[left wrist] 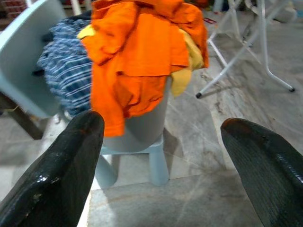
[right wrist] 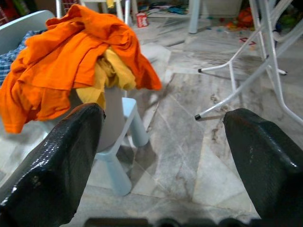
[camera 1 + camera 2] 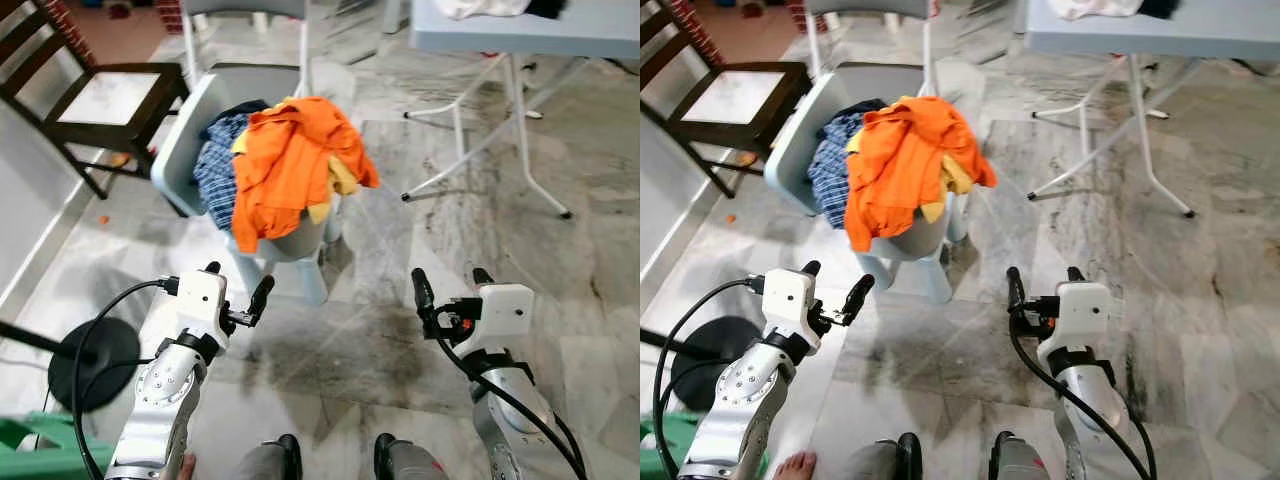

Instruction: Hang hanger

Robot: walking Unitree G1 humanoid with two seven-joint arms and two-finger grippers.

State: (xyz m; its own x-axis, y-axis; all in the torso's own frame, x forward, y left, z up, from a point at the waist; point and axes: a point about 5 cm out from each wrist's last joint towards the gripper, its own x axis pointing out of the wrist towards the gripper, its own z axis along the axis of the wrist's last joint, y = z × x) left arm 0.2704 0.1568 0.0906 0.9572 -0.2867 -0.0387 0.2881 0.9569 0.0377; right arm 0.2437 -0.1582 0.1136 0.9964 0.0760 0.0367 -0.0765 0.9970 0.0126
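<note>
Sitting in a heap on the pale plastic chair: orange shirt on top, spilling over the front edge, yellow cloth poking out beneath it, blue plaid shirt lying beside it. Can't make out any hanger. Left tool hovering short of the chair, fingers spread wide, gripping nothing. Right tool hovering level with it over the marble floor, also wide and empty. Folding counter standing behind right, dark wooden chair behind left.

three chairs, one folding table, one clothes pile.
</note>
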